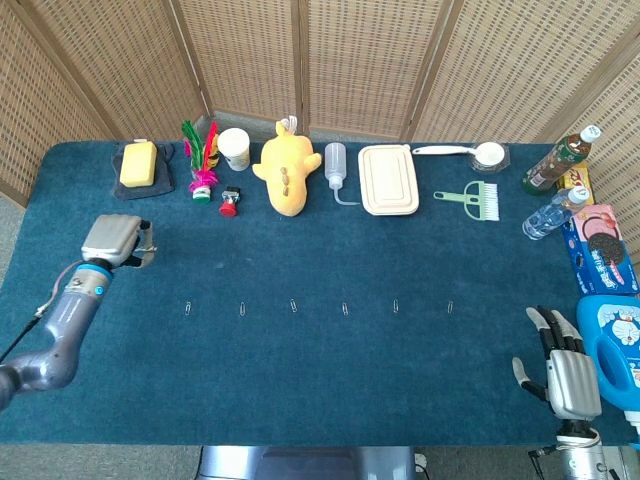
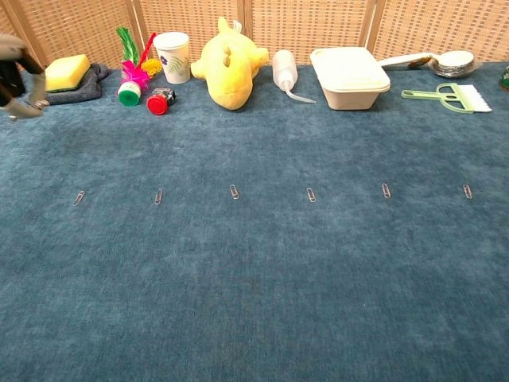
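Woven cane screens are standing behind a table that is carrying a dark blue cloth. At the cloth's left side, the left hand is hovering with its fingers curled in and gripping nothing, well apart from everything on the table; in the chest view it is showing blurred at the left edge. The leftmost paper clip is lying flat on the cloth, heading a row of paper clips that is running across the middle of the table. Behind the left hand, a yellow sponge is resting on a grey cloth, with a feathered shuttlecock and a white cup just beside it. At the near right corner, the right hand is hovering with its fingers straight and slightly apart, holding nothing, just beside a blue detergent bottle. Along the far edge, a yellow plush toy, a squeeze bottle, a lidded beige container and a green brush are lying in a line.
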`<state>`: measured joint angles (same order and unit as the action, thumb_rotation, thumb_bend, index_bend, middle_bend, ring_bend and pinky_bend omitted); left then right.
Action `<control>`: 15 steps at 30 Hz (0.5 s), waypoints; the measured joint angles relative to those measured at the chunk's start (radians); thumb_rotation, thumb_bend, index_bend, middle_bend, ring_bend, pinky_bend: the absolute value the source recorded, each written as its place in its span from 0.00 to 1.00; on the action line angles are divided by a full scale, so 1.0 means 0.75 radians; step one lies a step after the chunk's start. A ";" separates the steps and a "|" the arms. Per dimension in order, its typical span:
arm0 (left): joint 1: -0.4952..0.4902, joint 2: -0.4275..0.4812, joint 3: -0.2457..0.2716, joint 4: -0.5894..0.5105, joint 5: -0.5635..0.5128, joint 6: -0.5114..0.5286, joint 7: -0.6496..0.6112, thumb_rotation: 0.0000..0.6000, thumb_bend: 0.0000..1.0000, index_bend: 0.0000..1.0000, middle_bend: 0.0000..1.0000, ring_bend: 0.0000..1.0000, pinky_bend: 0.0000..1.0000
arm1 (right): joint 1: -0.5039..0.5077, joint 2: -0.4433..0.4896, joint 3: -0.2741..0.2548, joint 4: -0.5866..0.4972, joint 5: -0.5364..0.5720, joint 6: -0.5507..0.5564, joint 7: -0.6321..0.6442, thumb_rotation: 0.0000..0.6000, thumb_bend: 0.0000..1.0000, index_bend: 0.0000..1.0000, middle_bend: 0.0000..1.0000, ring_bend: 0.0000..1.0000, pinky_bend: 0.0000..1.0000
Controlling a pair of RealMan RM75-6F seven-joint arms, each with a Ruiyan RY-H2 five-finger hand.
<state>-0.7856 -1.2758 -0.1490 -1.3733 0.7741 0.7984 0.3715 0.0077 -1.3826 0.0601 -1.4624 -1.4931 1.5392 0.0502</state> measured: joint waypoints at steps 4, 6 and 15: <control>-0.049 -0.065 -0.005 0.047 -0.062 -0.004 0.050 1.00 0.60 0.62 0.91 0.81 0.86 | -0.002 0.011 0.005 -0.010 -0.001 0.008 -0.002 1.00 0.39 0.12 0.13 0.08 0.14; -0.069 -0.092 -0.005 0.070 -0.081 -0.004 0.074 1.00 0.60 0.61 0.90 0.80 0.86 | -0.002 0.013 0.005 -0.012 -0.002 0.008 -0.002 1.00 0.39 0.12 0.13 0.08 0.14; -0.083 -0.106 0.022 0.067 -0.048 0.009 0.113 0.73 0.50 0.17 0.40 0.36 0.59 | 0.001 0.017 0.005 -0.018 0.004 -0.004 -0.008 1.00 0.39 0.11 0.16 0.08 0.14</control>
<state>-0.8478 -1.3551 -0.1328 -1.3234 0.7381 0.8048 0.4564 0.0085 -1.3698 0.0642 -1.4755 -1.4898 1.5362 0.0441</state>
